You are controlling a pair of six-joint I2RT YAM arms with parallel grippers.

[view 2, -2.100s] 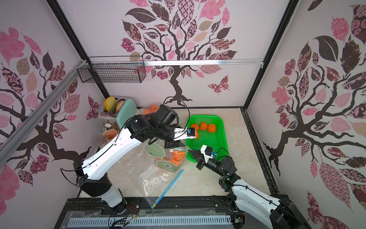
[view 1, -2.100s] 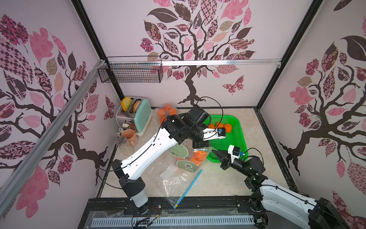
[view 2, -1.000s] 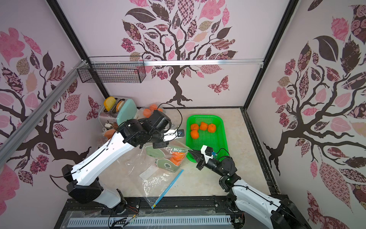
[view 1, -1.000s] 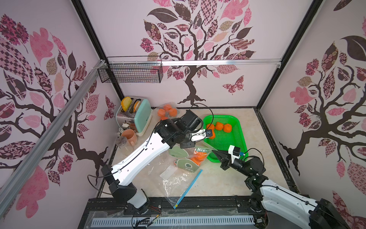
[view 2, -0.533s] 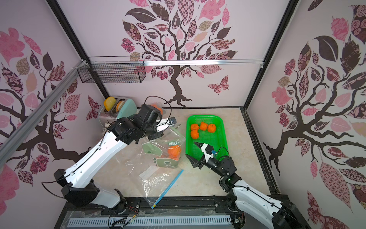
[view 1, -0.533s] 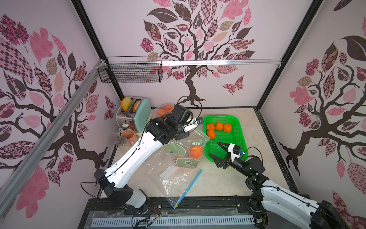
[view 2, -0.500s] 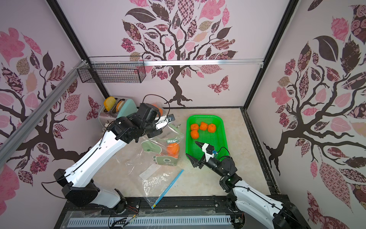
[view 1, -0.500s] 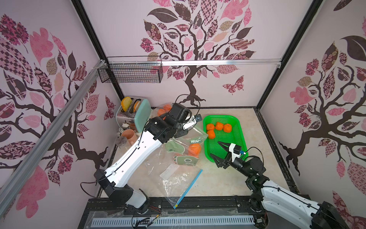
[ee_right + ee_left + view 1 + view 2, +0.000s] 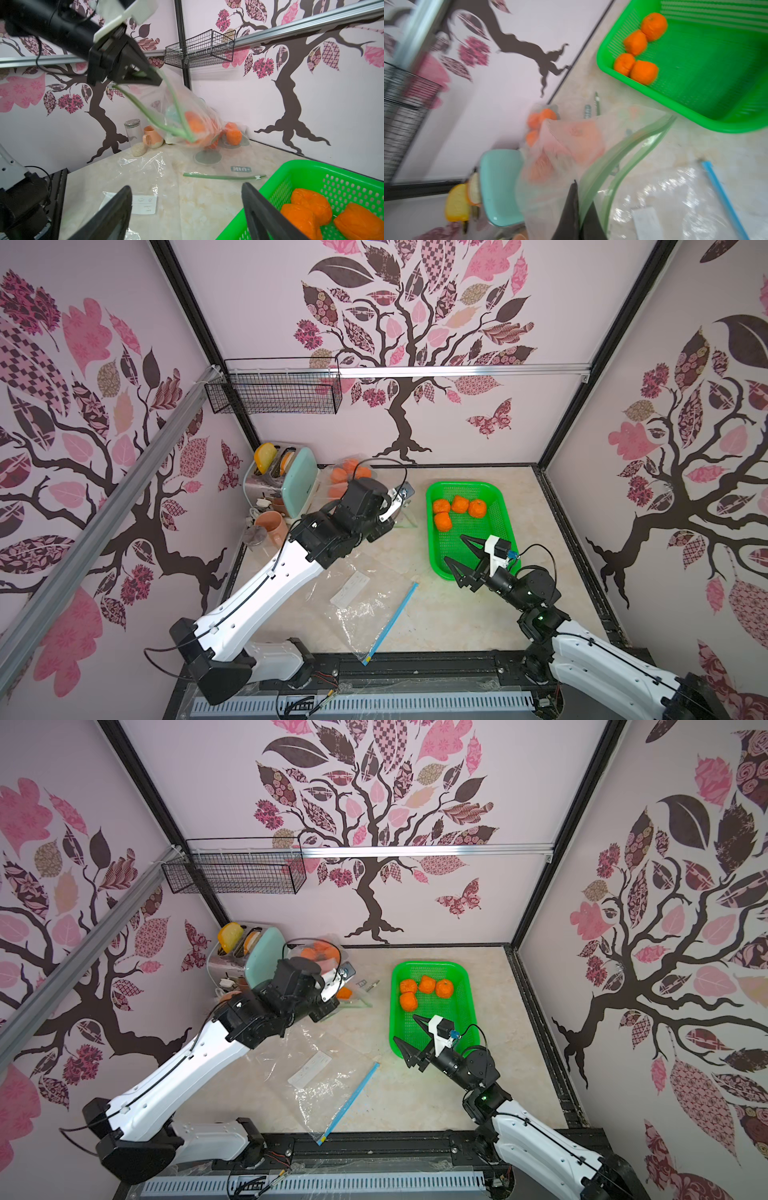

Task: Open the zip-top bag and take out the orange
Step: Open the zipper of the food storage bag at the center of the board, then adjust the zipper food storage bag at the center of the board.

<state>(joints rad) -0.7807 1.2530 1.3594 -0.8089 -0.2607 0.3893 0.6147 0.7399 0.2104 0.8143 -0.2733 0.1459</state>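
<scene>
- Right wrist view: the left gripper (image 9: 154, 80) is clenched on the green zip edge of the zip-top bag (image 9: 182, 104). The bag hangs from it with the orange (image 9: 195, 124) low inside.
- In both top views the left arm hides that grip.
- The right gripper (image 9: 459, 558) is spread wide and empty at the near end of the green basket (image 9: 505, 510).
- 4 loose oranges (image 9: 442, 521) lie at the basket's far end.

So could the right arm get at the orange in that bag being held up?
Probably yes. The left pincer holds the zip-top bag up by its rim, its green mouth gaping toward the open right pincer, with the orange hanging inside. Nothing tall stands between them.
</scene>
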